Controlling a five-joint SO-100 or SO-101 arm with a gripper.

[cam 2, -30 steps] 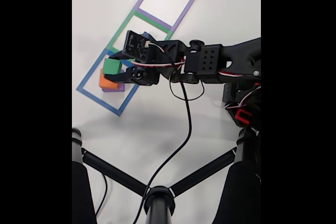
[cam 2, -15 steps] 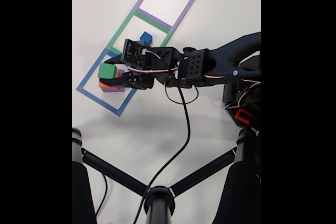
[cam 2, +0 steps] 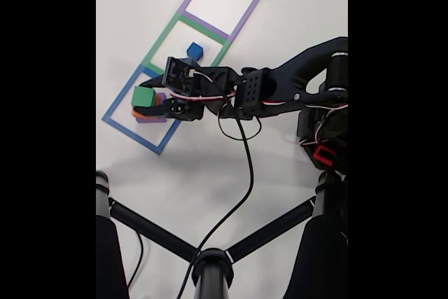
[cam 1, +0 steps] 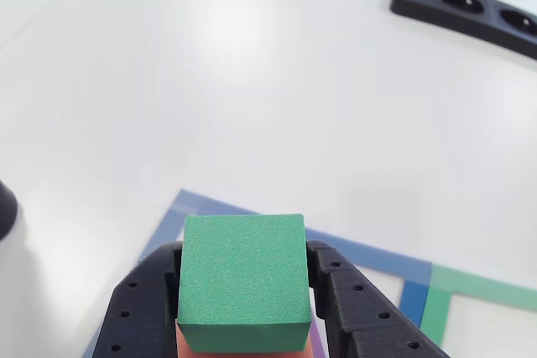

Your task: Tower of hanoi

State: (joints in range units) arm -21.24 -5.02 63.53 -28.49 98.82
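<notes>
My gripper (cam 2: 145, 97) is shut on a green cube (cam 2: 143, 96), which hangs just above an orange block (cam 2: 139, 113) stacked on a purple block (cam 2: 151, 119) inside the blue taped square (cam 2: 120, 121). In the other view the green cube (cam 1: 243, 282) sits between my black fingers (cam 1: 357, 308), with the gripper (cam 1: 243, 291) at the bottom edge; slivers of orange and purple show under it. A small blue cube (cam 2: 194, 50) rests in the green taped square (cam 2: 162, 36). The purple taped square (cam 2: 250, 6) lies beyond it.
A black power strip (cam 1: 461, 2) lies at the far right of the white table. Black stand legs (cam 2: 210, 257) and a hanging cable (cam 2: 248, 173) cross the lower part of the fixed view. The arm's base (cam 2: 325, 138) stands at the right.
The gripper has come down with the green cube, toward the orange block and slightly left. The wrist has shifted, uncovering the small blue cube in the green square.
</notes>
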